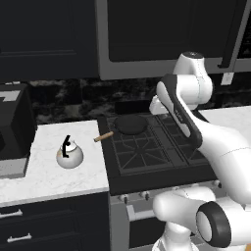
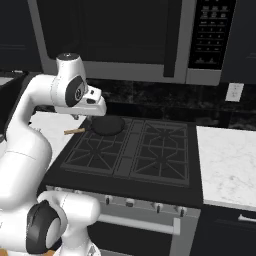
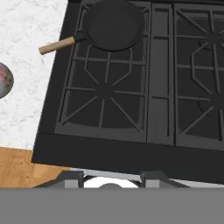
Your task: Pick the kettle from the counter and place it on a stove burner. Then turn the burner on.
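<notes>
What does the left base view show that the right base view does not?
Left base view alone: the kettle standing on the counter left of the stove. Clearer in the right base view: the microwave over the stove, a wall outlet and the counter to the stove's right. Both share the cooktop, the pan on its rear-left burner, and the arm.

Home kitchen, rendered: black gas cooktop (image 2: 130, 150) with cast-iron grates, microwave (image 2: 125, 40) above it, white marbled counter (image 1: 44, 171) over navy drawers (image 1: 49, 225), pan (image 3: 113, 26) at the cooktop's back-left corner.
</notes>
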Motion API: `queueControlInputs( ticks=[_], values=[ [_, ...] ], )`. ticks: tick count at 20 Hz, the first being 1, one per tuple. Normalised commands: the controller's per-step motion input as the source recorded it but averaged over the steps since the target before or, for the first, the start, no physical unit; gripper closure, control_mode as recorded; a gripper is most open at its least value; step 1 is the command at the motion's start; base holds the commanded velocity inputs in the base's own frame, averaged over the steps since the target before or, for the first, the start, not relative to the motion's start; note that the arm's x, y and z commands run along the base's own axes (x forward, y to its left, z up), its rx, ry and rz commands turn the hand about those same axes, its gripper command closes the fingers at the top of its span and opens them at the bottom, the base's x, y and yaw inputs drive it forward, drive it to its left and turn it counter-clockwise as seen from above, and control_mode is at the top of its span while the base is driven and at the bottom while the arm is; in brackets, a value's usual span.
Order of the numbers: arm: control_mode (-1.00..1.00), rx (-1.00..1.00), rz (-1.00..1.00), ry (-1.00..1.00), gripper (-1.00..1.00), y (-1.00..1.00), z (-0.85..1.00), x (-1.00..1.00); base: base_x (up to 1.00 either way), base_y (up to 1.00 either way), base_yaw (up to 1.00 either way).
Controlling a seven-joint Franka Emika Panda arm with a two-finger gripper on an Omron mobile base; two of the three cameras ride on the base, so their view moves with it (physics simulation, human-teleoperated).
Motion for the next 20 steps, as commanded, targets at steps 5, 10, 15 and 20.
queueControlInputs(
  ticks=[5, 10, 15, 20],
  values=[
    [-1.0, 0.0, 0.01, 0.0, -1.0, 0.1, 0.0, -0.26, 0.0, 0.0, 0.0],
    [-1.0, -0.02, 0.02, -0.03, -1.0, 0.77, -0.03, -0.54, 0.0, 0.0, 0.0],
    [-1.0, -0.03, 0.0, -0.11, -1.0, 1.0, 0.0, -0.88, 0.0, 0.0, 0.0],
    [-1.0, 0.0, 0.0, -0.11, -1.0, 1.0, 0.0, -0.7, 0.0, 0.0, 0.0]
  ],
)
